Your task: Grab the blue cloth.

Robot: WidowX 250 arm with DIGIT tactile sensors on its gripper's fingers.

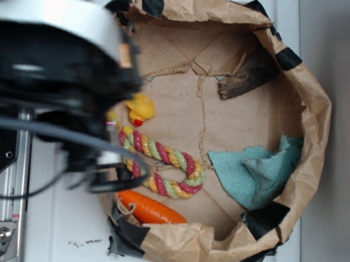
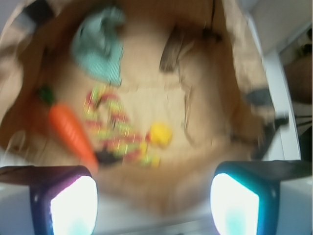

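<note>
Wrist view is blurred, but I can see my jaws spread wide with nothing between them, both fingertips (image 2: 73, 208) at the near edge above the brown paper bin (image 2: 205, 98). The blue cloth (image 2: 100, 49) lies crumpled at the bin's far left, beyond the rope toy (image 2: 115, 129) and orange carrot (image 2: 71, 132). In the exterior view I see the cloth (image 1: 256, 172) against the bin's right wall (image 1: 314, 134), well apart from the arm (image 1: 50, 60).

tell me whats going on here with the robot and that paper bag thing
The gripper hangs open and empty above a cut-down paper bag, touching nothing. Inside lie the blue cloth against the far wall, a braided rope toy, an orange carrot toy and a small yellow duck. The wrist view is blurred. The cloth has not been grabbed yet.
</note>
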